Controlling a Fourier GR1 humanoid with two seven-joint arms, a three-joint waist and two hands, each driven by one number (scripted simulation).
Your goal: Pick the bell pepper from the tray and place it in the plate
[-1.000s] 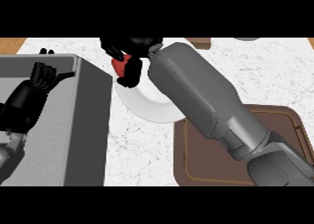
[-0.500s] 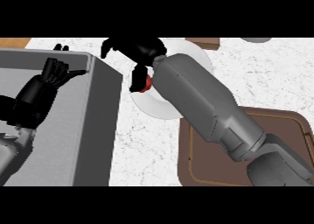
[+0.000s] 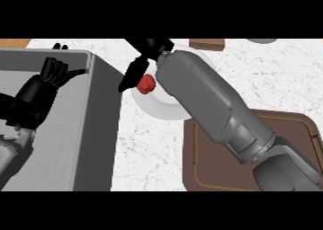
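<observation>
Fingers (image 3: 132, 75) of the right hand (image 3: 147, 50) are hanging straight and relaxed, pointing toward 7 o'clock, holding nothing; they are sitting just beside the red bell pepper (image 3: 145, 84), at its 10 o'clock side, and contact cannot be told.

Head view, only one view: small red bell pepper is lying on the round white plate (image 3: 165, 109), near the plate's 10 o'clock rim, free of the hand. Plate is sitting on the white speckled stone counter (image 3: 150, 152), at about 12 o'clock of the scene's centre, and most of it is hidden under the grey right forearm (image 3: 210, 108). That forearm is running from 5 o'clock up to 11 o'clock, crossing the dark brown rectangular tray (image 3: 204, 170) with a thin light line inside its rim. Tray is showing at 4 o'clock, just beside the plate, at the plate's 5 o'clock.

Left hand (image 3: 38, 92) is showing at 9 o'clock, resting over the large grey box-like basin (image 3: 97, 134) that is filling the view's left side. Its fingers are standing up, straight and close together, pointing to 1 o'clock, thumb slightly apart, gripping nothing.

Small brown block (image 3: 208, 43) is sitting at the top edge at 1 o'clock, near the plate's far rim. Grey rounded object (image 3: 262, 40) is peeking in at 2 o'clock, mostly cut off, kind cannot be told.
</observation>
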